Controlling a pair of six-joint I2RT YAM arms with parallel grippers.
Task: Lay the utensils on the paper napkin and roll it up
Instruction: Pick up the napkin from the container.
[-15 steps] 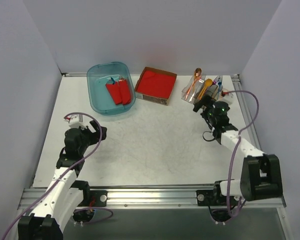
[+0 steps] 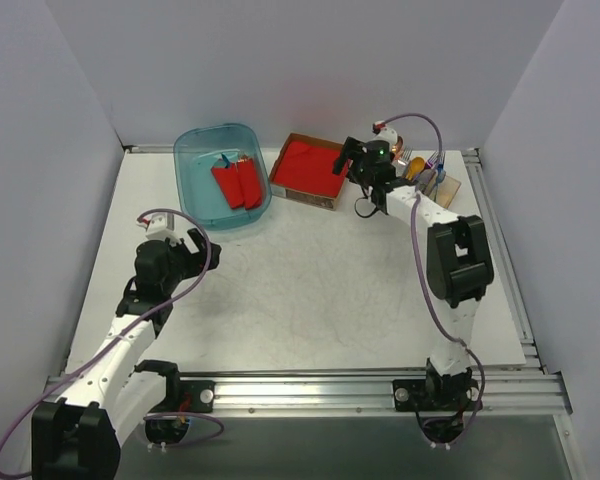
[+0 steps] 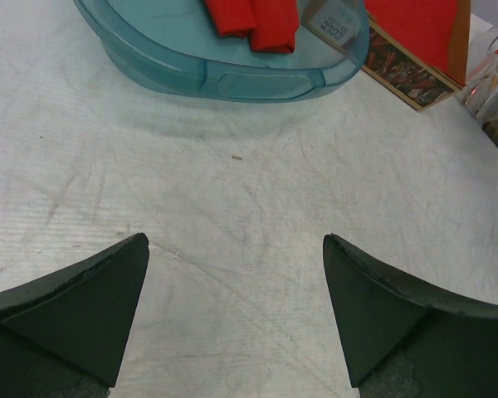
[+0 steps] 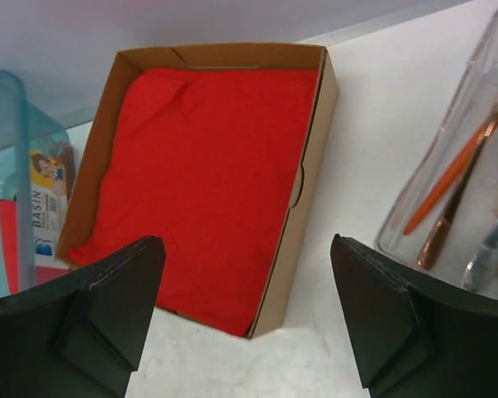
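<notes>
Bare table point(image 2: 310, 290) lies open across the middle. A blue basin point(image 2: 190, 200), a cardboard box point(image 2: 305, 195) holding a red paper stack point(image 4: 207, 174), and a clear holder point(image 2: 448, 188) line the far edge. The utensils point(image 4: 448, 178) sit in the holder, far right. The right arm stretches far forward, its end effector point(image 2: 350, 160) released above the box's near edge. The left end effector point(image 2: 196, 252), released and empty, hangs over the table near the basin.

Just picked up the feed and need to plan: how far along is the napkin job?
Done: two red rolls lie in the blue basin. This round, nothing is laid out yet. In hand: the right gripper hangs open over the cardboard box of napkins; the left gripper hovers open above the table. Left: pull out one napkin, lay the cutlery on it, roll it.
</notes>
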